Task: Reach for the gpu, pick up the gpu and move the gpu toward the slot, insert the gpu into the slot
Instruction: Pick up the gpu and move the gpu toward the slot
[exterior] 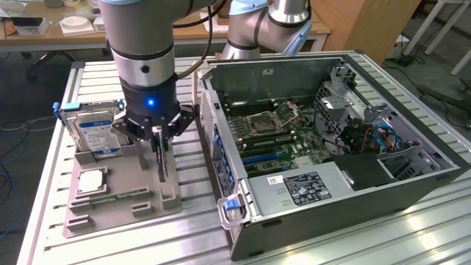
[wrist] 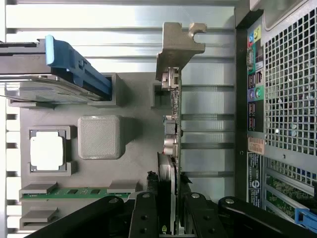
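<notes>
On the ribbed aluminium worktop (exterior: 368,243), a grey plastic tray (exterior: 121,212) lies at the exterior view's left, beside an open black computer case (exterior: 353,193) holding a green motherboard (exterior: 294,138). At the tray's far end a silver blue-labelled hard drive (exterior: 96,135) stands on edge, with a square silver processor chip (exterior: 90,181) and a green memory stick (exterior: 118,195) lying in front of it. Over the tray's case side a thin dark gpu card (wrist: 173,94) hangs upright, clamped between black gripper fingers (wrist: 147,210) above.

Hard drive (exterior: 94,134), processor chip (exterior: 90,180) — both in the grey tray (exterior: 110,217).

Robotics lab — slotted aluminium bench (exterior: 147,248), wooden desk (exterior: 74,40) behind.
</notes>
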`<state>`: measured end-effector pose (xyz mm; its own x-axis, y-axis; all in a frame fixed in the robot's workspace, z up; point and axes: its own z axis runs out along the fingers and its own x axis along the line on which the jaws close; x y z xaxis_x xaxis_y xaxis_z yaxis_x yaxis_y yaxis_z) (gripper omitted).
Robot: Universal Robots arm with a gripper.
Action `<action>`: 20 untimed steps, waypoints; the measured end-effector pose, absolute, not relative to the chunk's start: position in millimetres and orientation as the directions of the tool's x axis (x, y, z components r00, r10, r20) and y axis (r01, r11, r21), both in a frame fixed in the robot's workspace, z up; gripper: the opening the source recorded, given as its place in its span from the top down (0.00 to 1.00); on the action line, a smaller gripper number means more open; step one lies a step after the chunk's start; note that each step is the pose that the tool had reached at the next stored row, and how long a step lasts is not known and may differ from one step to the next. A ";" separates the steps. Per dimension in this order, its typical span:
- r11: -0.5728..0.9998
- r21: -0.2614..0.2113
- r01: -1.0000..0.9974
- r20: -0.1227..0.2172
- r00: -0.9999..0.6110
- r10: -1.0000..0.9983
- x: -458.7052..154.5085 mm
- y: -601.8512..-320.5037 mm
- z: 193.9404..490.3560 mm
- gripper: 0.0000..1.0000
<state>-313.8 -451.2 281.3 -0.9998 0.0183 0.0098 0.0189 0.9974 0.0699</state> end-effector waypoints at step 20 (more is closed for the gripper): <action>0.997 0.071 0.019 0.010 -1.000 0.018 -313.8 -451.2 286.8 0.74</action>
